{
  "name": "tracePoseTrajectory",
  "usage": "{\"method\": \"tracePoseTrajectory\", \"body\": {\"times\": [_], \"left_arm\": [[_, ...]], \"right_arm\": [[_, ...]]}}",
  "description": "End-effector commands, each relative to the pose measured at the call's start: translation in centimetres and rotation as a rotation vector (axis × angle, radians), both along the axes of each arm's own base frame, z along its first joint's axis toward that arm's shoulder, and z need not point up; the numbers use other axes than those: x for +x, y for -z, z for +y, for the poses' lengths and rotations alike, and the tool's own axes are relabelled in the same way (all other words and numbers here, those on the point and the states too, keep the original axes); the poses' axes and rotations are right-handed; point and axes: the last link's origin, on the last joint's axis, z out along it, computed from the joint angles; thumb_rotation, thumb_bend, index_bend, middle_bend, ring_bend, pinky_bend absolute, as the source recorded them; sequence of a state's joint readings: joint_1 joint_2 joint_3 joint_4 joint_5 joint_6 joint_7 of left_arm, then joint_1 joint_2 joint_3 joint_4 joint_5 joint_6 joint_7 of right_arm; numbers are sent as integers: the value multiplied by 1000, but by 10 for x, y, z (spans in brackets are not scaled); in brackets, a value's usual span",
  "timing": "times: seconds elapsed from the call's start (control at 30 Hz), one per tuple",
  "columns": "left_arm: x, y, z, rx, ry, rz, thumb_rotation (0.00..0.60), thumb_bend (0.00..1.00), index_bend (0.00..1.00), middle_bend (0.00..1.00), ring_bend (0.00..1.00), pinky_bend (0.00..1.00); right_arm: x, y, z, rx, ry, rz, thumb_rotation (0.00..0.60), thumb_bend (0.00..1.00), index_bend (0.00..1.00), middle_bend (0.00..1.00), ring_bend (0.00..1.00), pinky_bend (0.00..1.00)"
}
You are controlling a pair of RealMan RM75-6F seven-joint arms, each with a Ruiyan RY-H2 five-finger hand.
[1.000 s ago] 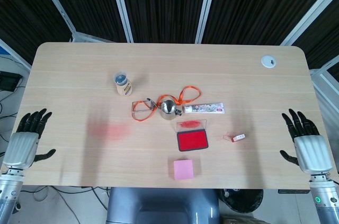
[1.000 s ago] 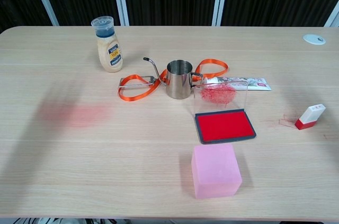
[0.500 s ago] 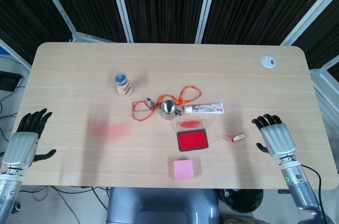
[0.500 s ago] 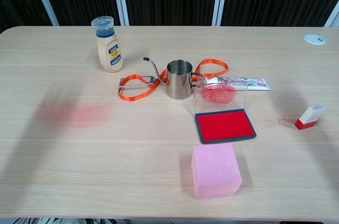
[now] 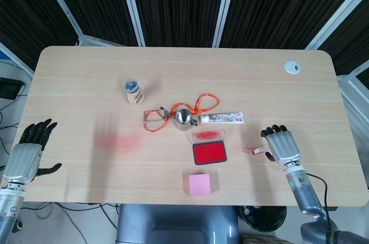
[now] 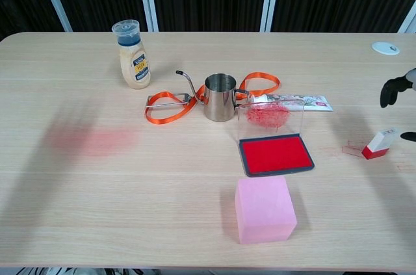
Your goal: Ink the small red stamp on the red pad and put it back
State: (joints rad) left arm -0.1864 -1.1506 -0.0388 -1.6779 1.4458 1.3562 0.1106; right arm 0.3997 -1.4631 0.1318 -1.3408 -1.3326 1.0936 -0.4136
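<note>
The right hand has moved in from the table edge and now hovers just right of the stamp, fingers half closed, holding nothing. The stamp lies right of the ink pad, untouched. Pickup is judged imminent; inking not begun.

Stamp: small, white body with red end, lying tilted on tabletop, right of pad and well apart from it. Faint red smudges on wood just left of stamp.

Pad: rectangular, dark frame, bright red ink surface facing up, flat on table near centre. Clear lid stands open at far edge, smeared with red ink on inside. Nothing resting on ink surface.
</note>
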Motion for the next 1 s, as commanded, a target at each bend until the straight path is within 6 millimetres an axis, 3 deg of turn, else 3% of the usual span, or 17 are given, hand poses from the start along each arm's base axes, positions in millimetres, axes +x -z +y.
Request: {"method": "tracePoseTrajectory", "body": {"times": [0.03,1.0], "left_arm": [[0,0,0,-1,-1,-1,600,37,0,0,0,0],[0,1,1,-13,-23,-17,600,37,0,0,0,0]], "right_arm": [[-1,5,0,10,7,6,600,292,422,371,278,303],[-6,30,-3,43,53,3,600,363,504,407,285,303]]}}
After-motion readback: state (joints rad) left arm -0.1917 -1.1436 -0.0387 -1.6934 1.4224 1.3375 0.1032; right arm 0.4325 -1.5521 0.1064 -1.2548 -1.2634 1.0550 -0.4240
